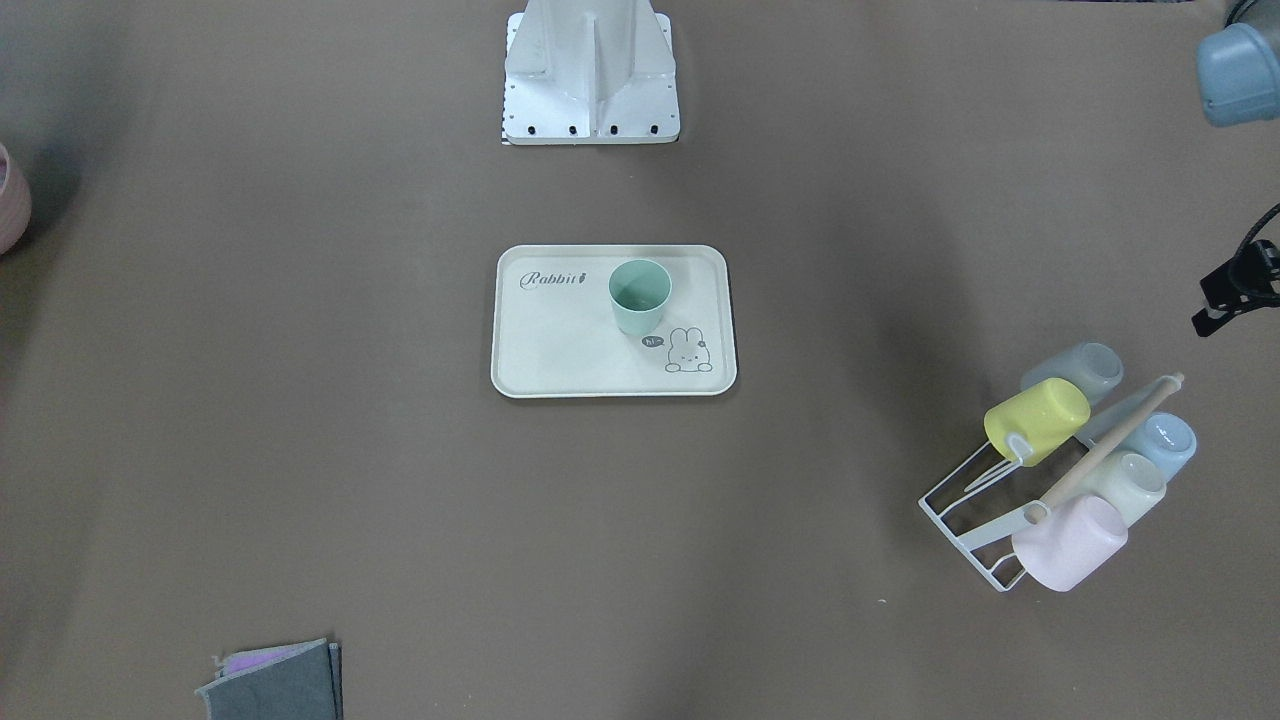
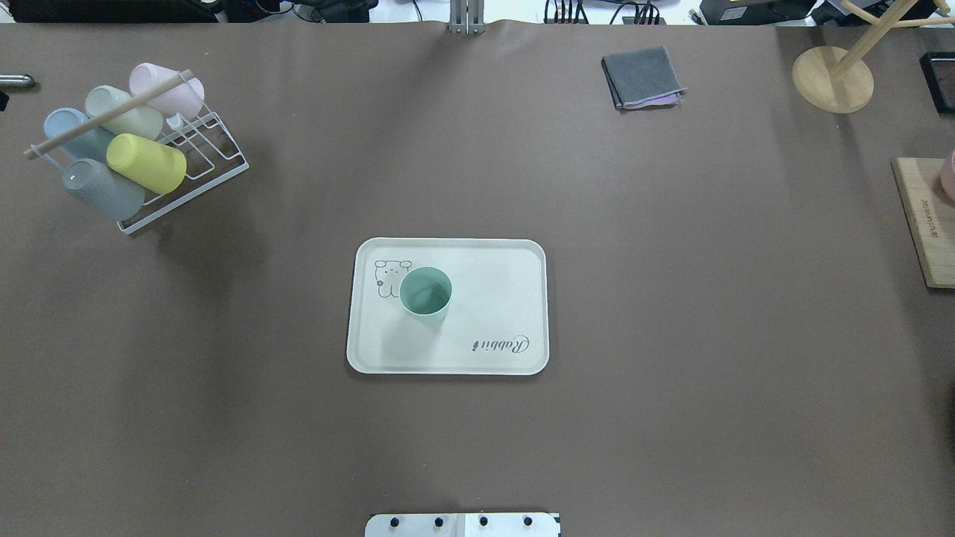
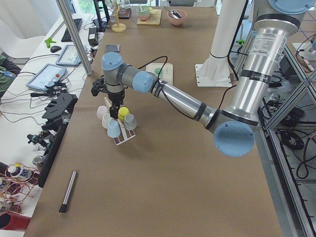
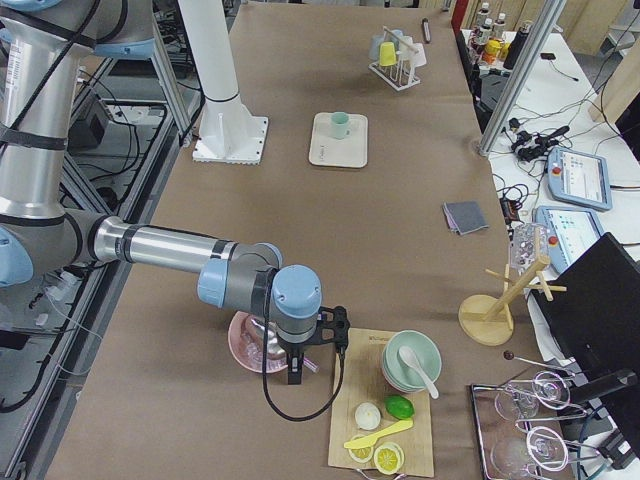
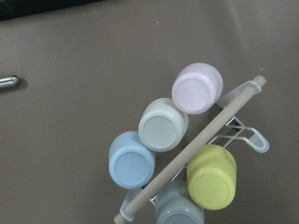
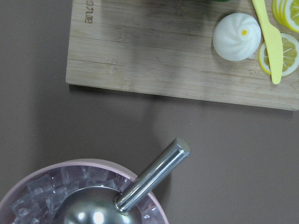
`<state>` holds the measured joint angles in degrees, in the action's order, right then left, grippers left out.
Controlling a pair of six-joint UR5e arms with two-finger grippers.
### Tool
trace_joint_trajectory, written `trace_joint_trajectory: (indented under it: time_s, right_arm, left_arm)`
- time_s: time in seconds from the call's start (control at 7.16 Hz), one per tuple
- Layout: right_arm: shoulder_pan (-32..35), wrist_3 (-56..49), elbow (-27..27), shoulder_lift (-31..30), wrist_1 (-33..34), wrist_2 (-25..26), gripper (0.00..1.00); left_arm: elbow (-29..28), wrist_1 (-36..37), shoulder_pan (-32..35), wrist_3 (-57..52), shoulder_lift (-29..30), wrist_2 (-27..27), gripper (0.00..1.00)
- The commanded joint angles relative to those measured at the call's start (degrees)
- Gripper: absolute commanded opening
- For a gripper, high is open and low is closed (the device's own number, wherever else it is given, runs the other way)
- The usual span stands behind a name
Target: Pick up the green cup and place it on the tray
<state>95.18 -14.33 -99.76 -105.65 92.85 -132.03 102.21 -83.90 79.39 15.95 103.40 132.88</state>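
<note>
The green cup (image 1: 639,296) stands upright on the cream tray (image 1: 560,350), beside the bunny drawing; it also shows in the overhead view (image 2: 425,292) on the tray (image 2: 492,298). No gripper touches it. My left gripper (image 3: 114,111) hangs over the cup rack (image 2: 216,160) far from the tray; I cannot tell whether it is open or shut. My right gripper (image 4: 296,372) hangs over a pink bowl (image 4: 250,345) at the other end of the table; I cannot tell its state either. Neither wrist view shows its own fingers.
The rack holds yellow-green (image 5: 211,176), pale off-white (image 5: 162,125), blue (image 5: 131,160), pink (image 5: 197,88) and grey cups under a wooden rod (image 5: 196,144). A folded grey cloth (image 2: 643,77), a wooden stand (image 2: 832,78) and a cutting board (image 2: 925,220) lie at the table's far and right side.
</note>
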Motion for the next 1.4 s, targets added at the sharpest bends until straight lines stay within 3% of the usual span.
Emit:
trace_joint_trajectory:
  time_s: [0.0, 0.42, 0.7, 0.84, 1.26]
  right_arm:
    - [0.0, 0.0, 0.0, -0.09, 0.05, -0.16, 1.0]
    - [0.0, 0.0, -0.17, -1.05, 0.14, -0.42, 1.0]
    - [0.0, 0.0, -0.35, -1.14, 0.05, -0.51, 1.0]
    - [0.0, 0.0, -0.35, -1.14, 0.05, -0.59, 1.0]
    - [0.0, 0.0, -0.62, -1.05, 0.05, -0.59, 1.0]
  left_arm:
    - [-0.08, -1.44, 4.44, -4.24, -8.62, 4.81, 0.99]
    - [1.15, -0.56, 6.84, -10.57, -19.86, 4.85, 0.99]
    - [-0.79, -0.65, 6.49, -10.59, -20.35, 2.92, 0.99]
    - [-0.44, -0.82, 6.4, -10.07, -20.26, -3.96, 0.99]
    - [-1.41, -1.09, 6.48, -15.81, -20.43, -5.26, 0.99]
